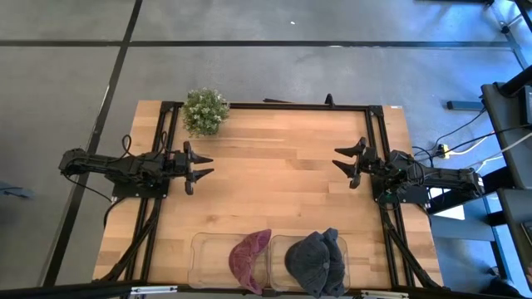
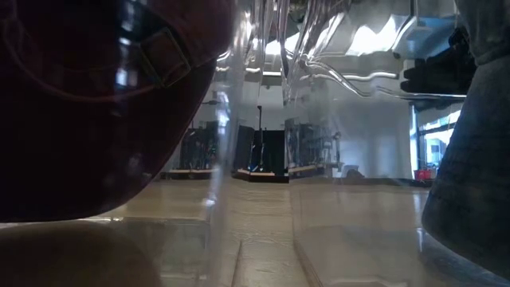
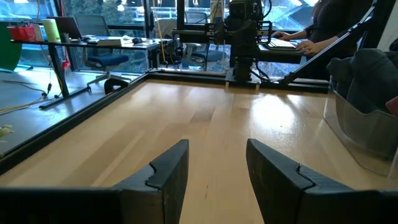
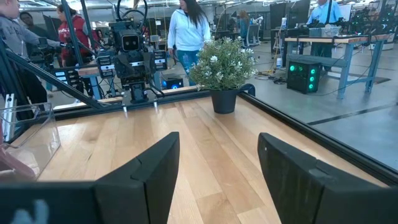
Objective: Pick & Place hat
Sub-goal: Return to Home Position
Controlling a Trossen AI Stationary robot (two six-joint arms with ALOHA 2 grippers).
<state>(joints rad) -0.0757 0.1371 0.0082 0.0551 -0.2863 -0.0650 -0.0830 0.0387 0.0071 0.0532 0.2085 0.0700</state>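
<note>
A maroon hat [image 1: 249, 259] lies in the left clear bin [image 1: 204, 246] at the table's near edge, its crown leaning over the bin's right wall. A dark grey hat [image 1: 317, 261] fills the right clear bin [image 1: 280, 246]; in the low view both show close up, maroon hat [image 2: 96, 104] and grey hat [image 2: 472, 159]. My left gripper [image 1: 204, 164] is open at the table's left side, fingers pointing right, its gap [image 3: 216, 168] over bare wood. My right gripper [image 1: 342, 161] is open at the right side, fingers pointing left, its gap [image 4: 219, 168] over bare wood.
A small potted plant [image 1: 204, 111] stands at the far left corner of the table, also seen in the right wrist view as the plant [image 4: 224, 73]. Bare wood [image 1: 274, 174] spans the middle between the grippers. People stand in the room beyond the table.
</note>
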